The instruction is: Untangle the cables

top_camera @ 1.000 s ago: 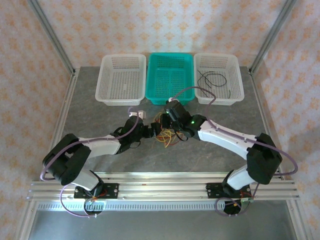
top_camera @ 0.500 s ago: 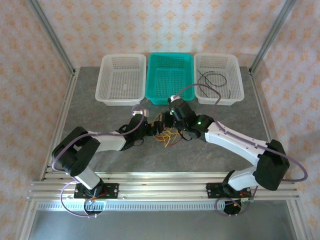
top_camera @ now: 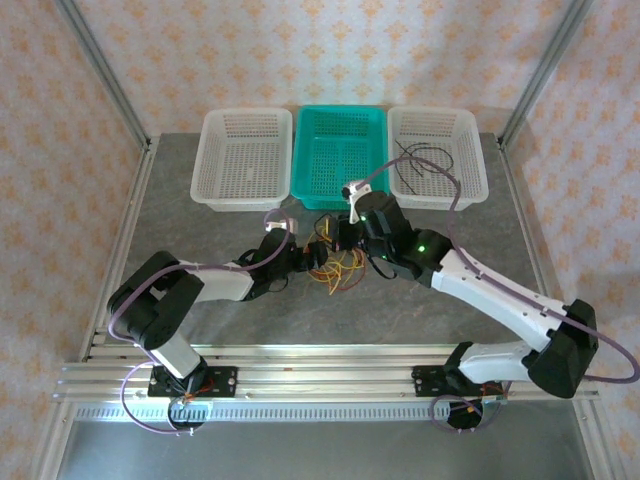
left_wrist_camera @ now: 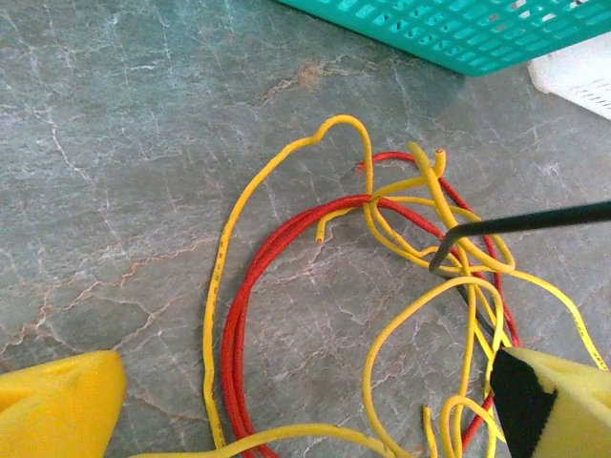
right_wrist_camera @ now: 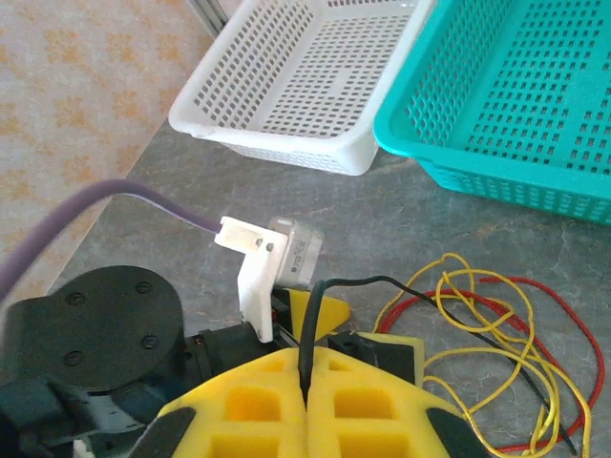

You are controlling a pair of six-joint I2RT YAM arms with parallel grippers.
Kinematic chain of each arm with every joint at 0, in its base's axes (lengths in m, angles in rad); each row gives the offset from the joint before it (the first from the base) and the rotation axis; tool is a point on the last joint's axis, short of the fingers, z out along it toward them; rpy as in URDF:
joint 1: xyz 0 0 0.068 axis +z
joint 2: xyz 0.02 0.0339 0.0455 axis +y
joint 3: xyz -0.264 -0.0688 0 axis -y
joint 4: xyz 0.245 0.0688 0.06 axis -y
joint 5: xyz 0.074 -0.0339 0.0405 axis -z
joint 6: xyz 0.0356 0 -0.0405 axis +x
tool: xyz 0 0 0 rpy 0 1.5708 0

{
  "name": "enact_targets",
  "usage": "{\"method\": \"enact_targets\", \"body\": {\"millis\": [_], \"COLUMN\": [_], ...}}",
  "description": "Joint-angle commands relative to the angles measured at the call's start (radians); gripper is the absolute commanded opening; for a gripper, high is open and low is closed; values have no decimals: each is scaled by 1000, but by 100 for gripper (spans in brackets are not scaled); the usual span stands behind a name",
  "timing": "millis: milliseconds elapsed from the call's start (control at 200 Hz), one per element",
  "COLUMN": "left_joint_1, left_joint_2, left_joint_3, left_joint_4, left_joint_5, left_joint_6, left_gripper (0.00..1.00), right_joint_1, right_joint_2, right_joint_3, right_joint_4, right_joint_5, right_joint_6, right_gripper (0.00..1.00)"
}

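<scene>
Pinching the black cable (right_wrist_camera: 304,334), your right fingers (right_wrist_camera: 239,410) are closed. Your left fingers (left_wrist_camera: 57,410) stand open over the red and yellow cables (left_wrist_camera: 377,202) tangled on the table (left_wrist_camera: 115,143) near the teal basket (left_wrist_camera: 458,29).

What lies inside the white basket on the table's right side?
Thin black cable, loosely looped, lies on the floor of the white basket. The right arm's purple cable crosses over the near part, hiding a strip of floor.

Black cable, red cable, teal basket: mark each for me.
black cable (left_wrist_camera: 535,221), left wrist view, straight stretch entering the tangle
red cable (left_wrist_camera: 229,363), left wrist view, left side of its loop
teal basket (top_camera: 338,160), top external view, bare mesh floor
</scene>
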Motion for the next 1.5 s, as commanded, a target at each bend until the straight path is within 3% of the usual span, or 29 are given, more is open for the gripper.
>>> {"method": "enact_targets", "body": {"millis": [0,1086,1497], "left_joint_1": [-7,-6,-8], "left_joint_2": [21,40,-24], "left_joint_3": [6,-6,-1], "left_joint_4": [27,26,-22], "left_joint_5": [-24,-20,-46], "left_joint_6": [-15,-27,-12], "left_gripper": [99,99,99], "right_joint_1": [7,7,6], "right_joint_2": [-53,-175,-196], "right_joint_3": [51,221,201], "right_joint_4": [-3,-3,-5], "right_joint_5": [22,143,261], "right_joint_6": [-34,-155,-157], "right_gripper": [0,0,0]}}
